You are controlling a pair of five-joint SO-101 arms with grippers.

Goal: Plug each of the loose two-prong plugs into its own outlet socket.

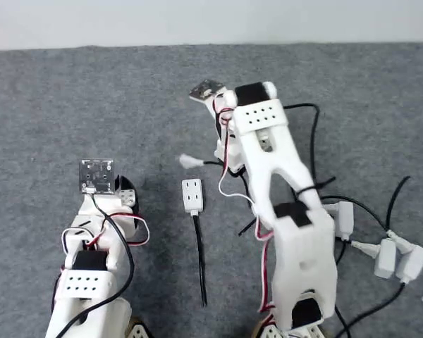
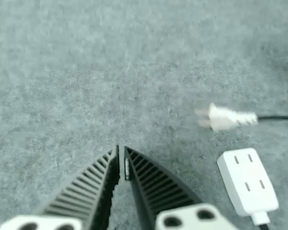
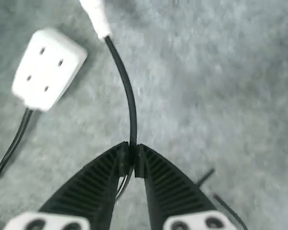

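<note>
Pinching the black cord (image 3: 127, 96) between its closed fingertips, the right gripper (image 3: 132, 149) sits a short way behind the white plug (image 3: 97, 14). The plug is just beside the end of the white outlet block (image 3: 47, 67) on the grey carpet (image 1: 92, 105). The left gripper (image 2: 121, 152), fingers together and holding nothing, is near the block but apart from both.

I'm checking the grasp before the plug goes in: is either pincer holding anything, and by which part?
The right pincer is shut on the black cord of the loose plug, behind the plug body. The left pincer holds nothing.
</note>
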